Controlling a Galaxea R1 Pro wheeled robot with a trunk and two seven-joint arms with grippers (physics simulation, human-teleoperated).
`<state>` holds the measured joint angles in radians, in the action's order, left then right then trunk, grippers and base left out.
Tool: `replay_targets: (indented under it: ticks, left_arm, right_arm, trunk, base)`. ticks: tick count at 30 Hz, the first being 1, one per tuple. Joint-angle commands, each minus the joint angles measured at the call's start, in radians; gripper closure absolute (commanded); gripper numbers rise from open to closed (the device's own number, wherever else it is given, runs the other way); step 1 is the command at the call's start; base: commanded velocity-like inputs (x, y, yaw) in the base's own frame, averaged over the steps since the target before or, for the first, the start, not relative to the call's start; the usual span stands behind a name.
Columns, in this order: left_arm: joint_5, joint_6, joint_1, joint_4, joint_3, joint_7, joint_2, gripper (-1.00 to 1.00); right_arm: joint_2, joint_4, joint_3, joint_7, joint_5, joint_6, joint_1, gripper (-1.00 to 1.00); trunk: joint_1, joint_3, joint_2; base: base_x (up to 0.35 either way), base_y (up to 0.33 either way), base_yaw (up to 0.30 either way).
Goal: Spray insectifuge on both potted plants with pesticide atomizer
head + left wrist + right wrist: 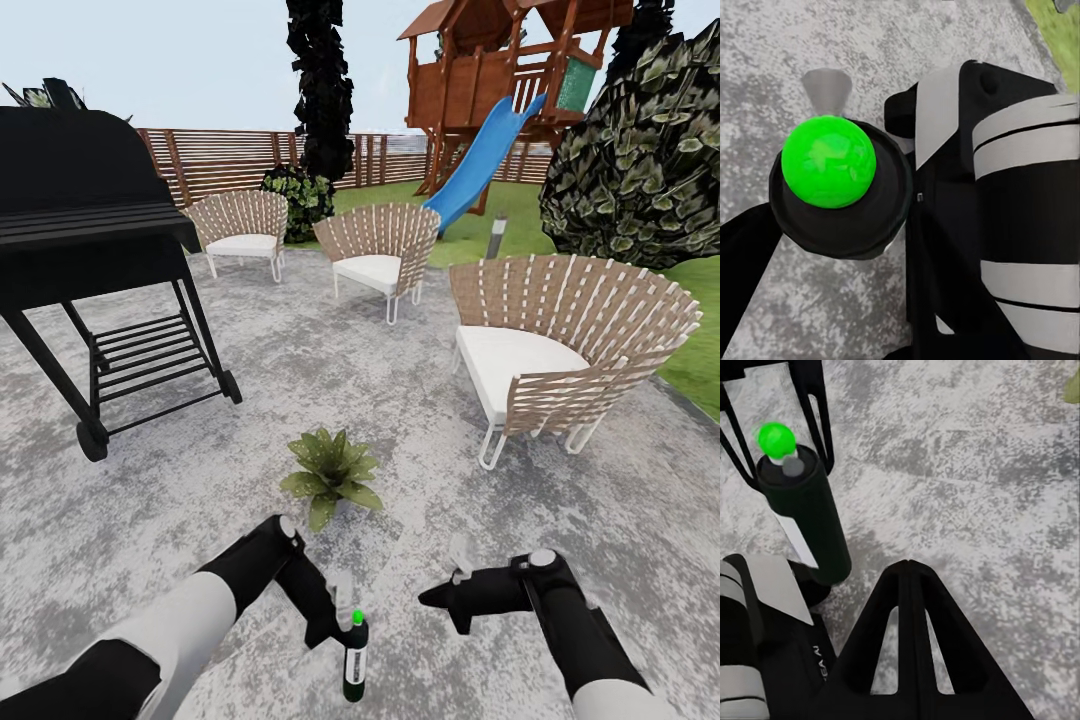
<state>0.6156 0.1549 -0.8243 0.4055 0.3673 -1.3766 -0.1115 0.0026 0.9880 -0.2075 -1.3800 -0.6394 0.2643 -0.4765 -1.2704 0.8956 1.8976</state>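
Green-tipped atomizer (354, 655) clamped upright in our left gripper (338, 622), right gripper (452, 596) closed and empty, we have yet to aim its nozzle squarely over the potted plant (331, 470) ahead before spraying.

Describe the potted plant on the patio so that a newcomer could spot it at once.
On the round grey paved patio, look between the black barbecue grill and the nearest woven chair with a white cushion. A low rosette of pointed green leaves sits there alone on the paving, far smaller than the bushes.
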Motion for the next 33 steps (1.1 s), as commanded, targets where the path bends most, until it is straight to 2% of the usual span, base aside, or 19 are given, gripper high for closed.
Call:
replay_targets:
  ticks: [1, 3, 5, 8, 13, 26, 30, 33]
  left_arm:
    - [0.003, 0.011, 0.0, 0.003, 0.001, -0.004, -0.001, 1.0]
    - [0.003, 0.012, -0.001, 0.005, 0.001, -0.004, -0.004, 1.0]
    - [0.004, 0.016, -0.002, 0.005, 0.001, -0.004, -0.008, 1.0]
    - [0.004, 0.059, -0.004, 0.006, 0.002, -0.004, -0.011, 1.0]
    - [0.006, 0.085, -0.005, 0.006, 0.002, -0.003, -0.018, 1.0]
    - [0.006, 0.127, -0.009, 0.036, 0.002, 0.015, -0.035, 1.0]
    - [0.006, 0.127, -0.009, 0.036, 0.002, 0.064, -0.048, 1.0]
    - [0.005, 0.127, -0.009, 0.036, 0.002, 0.077, -0.054, 1.0]
  right_arm:
    - [0.001, 0.001, 0.006, -0.006, -0.003, 0.011, -0.001, 1.0]
    - [0.001, 0.001, 0.012, -0.006, 0.01, 0.012, -0.001, 1.0]
    - [0.001, 0.001, 0.014, -0.006, 0.048, 0.012, -0.001, 1.0]
    - [0.001, 0.015, 0.021, -0.007, 0.069, 0.014, -0.001, 1.0]
    - [0.0, 0.043, 0.052, -0.007, 0.073, 0.016, -0.001, 1.0]
    - [0.001, 0.064, 0.057, -0.007, 0.075, 0.016, -0.001, 1.0]
    - [0.001, 0.073, 0.057, -0.008, 0.075, 0.016, -0.001, 1.0]
    - [0.001, 0.076, 0.058, -0.008, 0.075, 0.018, -0.001, 1.0]
  trunk:
    - [0.0, 0.001, 0.0]
    - [0.0, 0.001, 0.0]
    - [0.0, 0.001, 0.0]
    - [0.0, 0.001, 0.0]
    - [0.0, 0.001, 0.0]
    - [0.0, 0.001, 0.0]
    - [0.0, 0.001, 0.0]
    - [0.0, 0.001, 0.0]
  base:
    - [0.0, 0.0, 0.0]
    - [0.0, 0.0, 0.0]
    - [0.0, 0.0, 0.0]
    - [0.0, 0.0, 0.0]
    - [0.0, 0.0, 0.0]
    - [0.0, 0.0, 0.0]
    - [0.0, 0.0, 0.0]
    - [0.0, 0.0, 0.0]
